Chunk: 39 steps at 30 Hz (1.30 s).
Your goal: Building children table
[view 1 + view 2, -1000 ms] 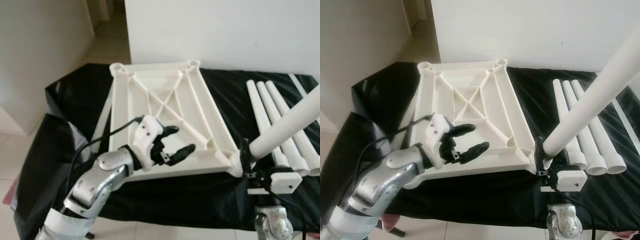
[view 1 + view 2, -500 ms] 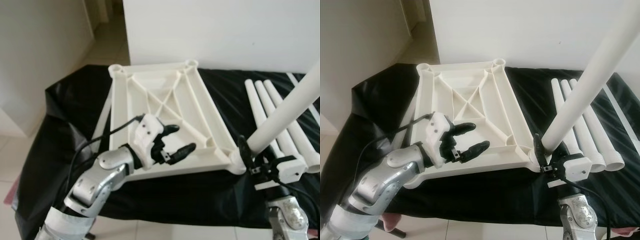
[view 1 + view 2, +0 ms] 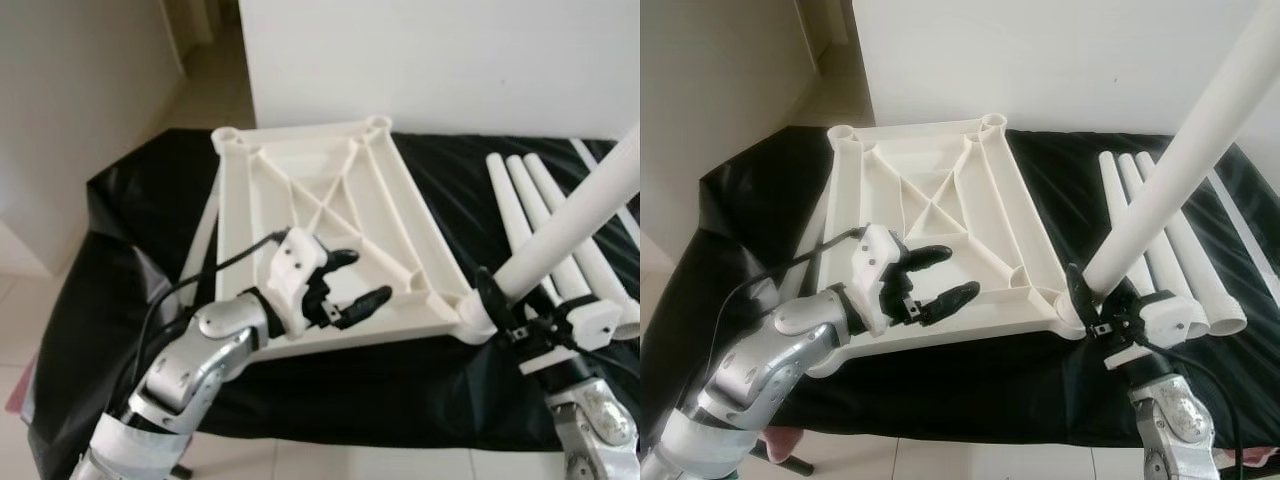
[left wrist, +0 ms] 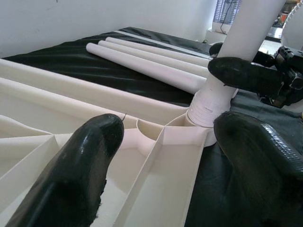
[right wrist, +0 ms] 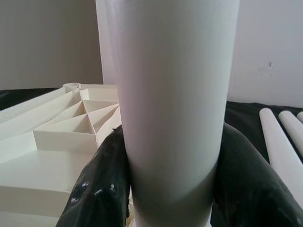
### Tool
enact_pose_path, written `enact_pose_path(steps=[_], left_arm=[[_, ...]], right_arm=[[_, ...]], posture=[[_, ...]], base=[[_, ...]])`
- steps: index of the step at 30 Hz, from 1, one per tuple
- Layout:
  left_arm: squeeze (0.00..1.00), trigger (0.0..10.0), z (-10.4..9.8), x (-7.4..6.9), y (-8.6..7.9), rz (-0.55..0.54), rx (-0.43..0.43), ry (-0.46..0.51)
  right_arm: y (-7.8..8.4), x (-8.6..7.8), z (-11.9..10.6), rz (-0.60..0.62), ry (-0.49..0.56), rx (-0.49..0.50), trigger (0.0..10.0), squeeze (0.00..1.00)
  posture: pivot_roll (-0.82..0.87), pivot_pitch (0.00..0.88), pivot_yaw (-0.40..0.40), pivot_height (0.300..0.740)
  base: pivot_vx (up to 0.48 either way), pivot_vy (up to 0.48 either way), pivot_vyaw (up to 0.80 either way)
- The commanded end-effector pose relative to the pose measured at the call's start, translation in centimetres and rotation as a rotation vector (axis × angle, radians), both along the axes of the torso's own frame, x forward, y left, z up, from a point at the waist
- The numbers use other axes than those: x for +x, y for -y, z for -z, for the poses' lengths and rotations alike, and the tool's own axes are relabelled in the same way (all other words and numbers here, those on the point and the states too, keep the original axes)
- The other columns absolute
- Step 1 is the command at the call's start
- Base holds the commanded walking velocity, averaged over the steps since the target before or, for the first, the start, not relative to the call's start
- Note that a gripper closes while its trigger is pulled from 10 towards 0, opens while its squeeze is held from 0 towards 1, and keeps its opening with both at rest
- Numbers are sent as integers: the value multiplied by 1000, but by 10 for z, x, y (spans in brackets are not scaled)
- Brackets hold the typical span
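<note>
Left eye view, cloth: a black cloth (image 3: 130, 210) covers the work surface, in front of a white wall (image 3: 450, 60).
Tabletop: a white plastic tabletop (image 3: 330, 180) lies upside down on the cloth, ribbed underside up, with round sockets at its corners.
Held leg: a white table leg (image 3: 1180, 170) rises at a tilt from the tabletop's near right corner socket, leaning up and away to the right; the left wrist view shows its ridged end seated at that socket.
Spare legs: three more white legs (image 3: 520, 210) lie side by side on the cloth, to the right of the tabletop and well apart from it.
Left arm: the silver arm reaches in from the lower left, a black cable looping over it.
Right gripper: the right gripper (image 3: 1095, 305) is clamped around the held leg just above the socket; the right wrist view shows a black finger (image 5: 102, 189) pressed against each side of the leg.
Left gripper: the left gripper (image 3: 350, 285) hovers over the tabletop's near edge, fingers spread wide, holding nothing.
</note>
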<state>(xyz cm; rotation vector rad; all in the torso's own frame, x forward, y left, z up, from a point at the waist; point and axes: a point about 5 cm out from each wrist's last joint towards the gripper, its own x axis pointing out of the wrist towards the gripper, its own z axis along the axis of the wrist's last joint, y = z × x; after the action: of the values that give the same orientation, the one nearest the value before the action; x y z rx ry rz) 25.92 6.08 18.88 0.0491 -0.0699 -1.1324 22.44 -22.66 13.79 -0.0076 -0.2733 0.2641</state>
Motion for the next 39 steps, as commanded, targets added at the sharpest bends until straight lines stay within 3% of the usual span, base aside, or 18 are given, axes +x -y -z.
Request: enact_pose_path(steps=[1, 11, 16, 23, 24, 26, 34, 39], left_arm=[[0, 10000, 0, -4, 3, 90, 10, 0], [0, 10000, 1, -6, 4, 93, 10, -1], [0, 10000, 1, -6, 4, 88, 7, -1], [0, 10000, 0, -6, 4, 87, 5, -2], [0, 10000, 0, -6, 3, 83, 5, 0], [0, 10000, 0, -5, 3, 82, 5, 1], [0, 10000, -1, -5, 1, 76, 7, -3], [0, 10000, -1, -4, 2, 79, 7, -5]], right_arm=[[4, -5, 44, 54, -269, 90, 10000, 0], [2, 5, 40, 60, -335, 164, 10000, 0], [-5, 7, 34, 49, -279, 68, 10000, 0], [-5, 7, 33, 53, -278, 60, 10000, 0], [-3, 4, 25, 39, -173, -58, 10000, 0], [-3, 2, 22, 25, -136, -102, 10000, 0], [-2, -7, 22, 21, -97, -155, 10000, 0], [-4, -7, 29, 20, -135, -120, 10000, 0]], posture=[[-63, 75, 58, 740], [-59, 70, 52, 740], [-57, 70, 48, 740], [-57, 69, 47, 740], [-56, 71, 48, 740], [-56, 71, 48, 740], [-60, 80, 54, 740], [-60, 87, 58, 740]], base=[[0, 0, 0], [0, 0, 0], [0, 0, 0], [0, 0, 0], [0, 0, 0], [0, 0, 0], [0, 0, 0], [0, 0, 0]])
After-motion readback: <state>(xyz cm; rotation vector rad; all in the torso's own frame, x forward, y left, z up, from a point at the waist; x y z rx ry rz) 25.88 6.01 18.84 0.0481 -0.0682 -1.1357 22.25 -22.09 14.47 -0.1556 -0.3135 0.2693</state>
